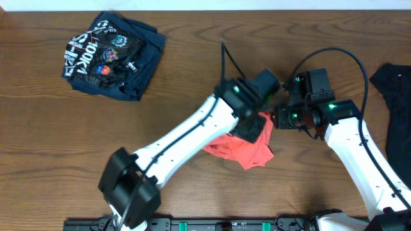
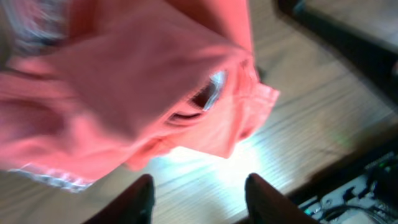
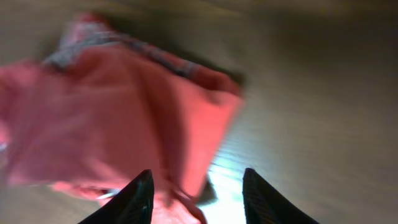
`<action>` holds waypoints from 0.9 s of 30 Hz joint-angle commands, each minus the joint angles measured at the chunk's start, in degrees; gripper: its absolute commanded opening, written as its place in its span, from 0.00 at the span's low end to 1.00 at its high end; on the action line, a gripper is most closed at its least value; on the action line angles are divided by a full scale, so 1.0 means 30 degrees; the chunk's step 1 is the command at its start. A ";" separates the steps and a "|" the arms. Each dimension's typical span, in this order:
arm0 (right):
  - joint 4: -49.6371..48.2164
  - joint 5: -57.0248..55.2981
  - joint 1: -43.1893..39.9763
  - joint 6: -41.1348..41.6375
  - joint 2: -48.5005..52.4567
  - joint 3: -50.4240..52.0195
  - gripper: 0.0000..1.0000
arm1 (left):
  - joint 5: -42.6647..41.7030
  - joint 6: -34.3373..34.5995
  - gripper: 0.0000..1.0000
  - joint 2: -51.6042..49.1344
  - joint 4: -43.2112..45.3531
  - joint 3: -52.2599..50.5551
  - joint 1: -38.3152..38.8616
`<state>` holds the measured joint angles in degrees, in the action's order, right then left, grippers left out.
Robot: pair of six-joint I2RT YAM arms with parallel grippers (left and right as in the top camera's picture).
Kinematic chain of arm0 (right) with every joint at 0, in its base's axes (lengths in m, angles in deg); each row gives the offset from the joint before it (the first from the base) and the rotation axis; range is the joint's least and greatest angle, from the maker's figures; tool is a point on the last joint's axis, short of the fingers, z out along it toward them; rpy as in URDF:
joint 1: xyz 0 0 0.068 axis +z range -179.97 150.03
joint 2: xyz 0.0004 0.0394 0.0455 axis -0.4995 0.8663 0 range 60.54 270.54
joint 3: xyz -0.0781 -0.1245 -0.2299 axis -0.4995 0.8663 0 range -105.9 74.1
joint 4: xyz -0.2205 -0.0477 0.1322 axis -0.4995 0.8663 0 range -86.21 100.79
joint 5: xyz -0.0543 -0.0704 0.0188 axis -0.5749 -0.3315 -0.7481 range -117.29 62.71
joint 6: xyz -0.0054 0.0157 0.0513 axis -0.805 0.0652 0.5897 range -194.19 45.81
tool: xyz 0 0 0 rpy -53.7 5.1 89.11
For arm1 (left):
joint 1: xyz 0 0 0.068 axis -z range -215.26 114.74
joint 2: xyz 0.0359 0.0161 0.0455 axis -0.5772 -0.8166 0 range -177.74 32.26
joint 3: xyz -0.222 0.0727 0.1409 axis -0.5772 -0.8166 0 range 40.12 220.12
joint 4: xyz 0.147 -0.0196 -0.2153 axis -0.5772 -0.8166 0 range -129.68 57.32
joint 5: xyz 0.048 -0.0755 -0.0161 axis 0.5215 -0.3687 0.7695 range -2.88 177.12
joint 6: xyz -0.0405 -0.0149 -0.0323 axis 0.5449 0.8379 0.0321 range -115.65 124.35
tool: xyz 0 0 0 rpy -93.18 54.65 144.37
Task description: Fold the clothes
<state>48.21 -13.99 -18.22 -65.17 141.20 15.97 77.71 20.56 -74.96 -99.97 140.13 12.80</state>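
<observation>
A crumpled red garment (image 1: 247, 151) lies on the wooden table near the middle. It also shows in the left wrist view (image 2: 124, 93) and the right wrist view (image 3: 112, 124). My left gripper (image 1: 263, 125) hovers over its upper right edge, open and empty (image 2: 199, 190). My right gripper (image 1: 280, 117) is just right of the garment, open and empty. A folded dark printed garment (image 1: 112, 56) lies at the back left. Another dark garment (image 1: 397, 96) lies at the right edge.
The left arm (image 1: 186, 144) stretches diagonally from the front left across the table. The right arm (image 1: 363, 160) runs along the right side. A black rail (image 1: 218, 224) lines the front edge.
</observation>
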 commanded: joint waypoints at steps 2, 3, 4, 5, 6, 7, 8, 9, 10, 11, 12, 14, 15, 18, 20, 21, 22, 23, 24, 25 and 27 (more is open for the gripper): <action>-0.0459 0.3198 0.0685 -0.4036 -0.0160 -0.0102 0.49 | 0.4000 -0.0459 0.58 0.1188 -0.1974 0.2025 -0.1122; -0.0444 0.3162 0.0984 -0.4488 -0.0160 -0.0102 0.49 | 0.4393 -0.0459 0.61 0.1413 -0.2149 0.2062 -0.1472; -0.0430 0.3024 0.1290 -0.4699 -0.0153 -0.0102 0.49 | 0.4517 -0.0459 0.61 0.1603 -0.2302 0.2062 -0.1887; -0.0437 0.2725 0.1566 -0.4765 -0.0153 -0.0102 0.50 | 0.4510 -0.0466 0.62 0.1705 -0.2382 0.2062 -0.2251; -0.0452 0.2404 0.1851 -0.4823 -0.0153 -0.0102 0.51 | 0.4510 -0.0466 0.62 0.1734 -0.2470 0.2062 -0.2623; -0.0459 0.2047 0.2244 -0.5136 -0.0153 -0.0102 0.51 | 0.4510 -0.0459 0.62 0.1756 -0.2543 0.2062 -0.3053; -0.0459 0.1843 0.2550 -0.5391 -0.0138 -0.0102 0.51 | 0.4503 -0.0459 0.62 0.1756 -0.2594 0.2062 -0.3410; -0.0444 0.1574 0.3002 -0.5741 -0.0124 -0.0102 0.51 | 0.4503 -0.0459 0.62 0.1756 -0.2652 0.2062 -0.3869; -0.0444 0.1384 0.3235 -0.5945 -0.0087 -0.0087 0.51 | 0.4503 -0.0459 0.63 0.1756 -0.2667 0.2062 -0.4087; -0.0437 0.0787 0.3643 -0.6127 -0.0029 -0.0080 0.52 | 0.4503 -0.0459 0.62 0.1756 -0.2667 0.2062 -0.4459; -0.0437 0.0036 0.3978 -0.6105 0.0066 -0.0073 0.52 | 0.4495 -0.0459 0.62 0.1756 -0.2674 0.2062 -0.4758; -0.0328 -0.1224 0.4612 -0.6105 0.0342 -0.0073 0.52 | 0.4495 -0.0459 0.62 0.1756 -0.2732 0.2062 -0.5304; -0.0291 -0.1457 0.4845 -0.6105 0.0488 -0.0073 0.52 | 0.4488 -0.0452 0.63 0.1756 -0.2783 0.2062 -0.5501; -0.0444 -0.1792 0.5457 -0.6266 0.1144 -0.0073 0.51 | 0.4269 -0.0452 0.62 0.1756 -0.2929 0.2062 -0.5974; -0.0692 -0.3126 0.5814 -0.6237 0.1836 -0.0073 0.51 | 0.4269 -0.0452 0.63 0.1756 -0.2929 0.2062 -0.6105; -0.0852 -0.3563 0.5916 -0.6149 0.2127 -0.0073 0.50 | 0.4262 -0.0452 0.62 0.1756 -0.2922 0.2062 -0.6127; -0.1188 -0.4262 0.6033 -0.5705 0.2543 -0.0073 0.47 | 0.4255 -0.0452 0.63 0.1756 -0.2922 0.2062 -0.6120; -0.1596 -0.4714 0.6113 -0.5246 0.2973 -0.0073 0.44 | 0.4218 -0.0452 0.63 0.1756 -0.2922 0.2062 -0.6120; -0.1945 -0.4794 0.6149 -0.5100 0.3279 -0.0073 0.40 | 0.4211 -0.0452 0.62 0.1756 -0.2929 0.2062 -0.6120; -0.2346 -0.4794 0.6142 -0.4838 0.3592 -0.0073 0.28 | 0.4218 -0.0452 0.63 0.1756 -0.2929 0.2062 -0.6120; -0.2761 -0.5064 0.6025 -0.3541 0.3738 -0.0073 0.01 | 0.4218 -0.0459 0.63 0.1756 -0.2951 0.2062 -0.6127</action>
<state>40.85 -25.12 -0.17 -80.71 151.54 15.97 90.10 19.53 -69.95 -108.56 145.74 -5.43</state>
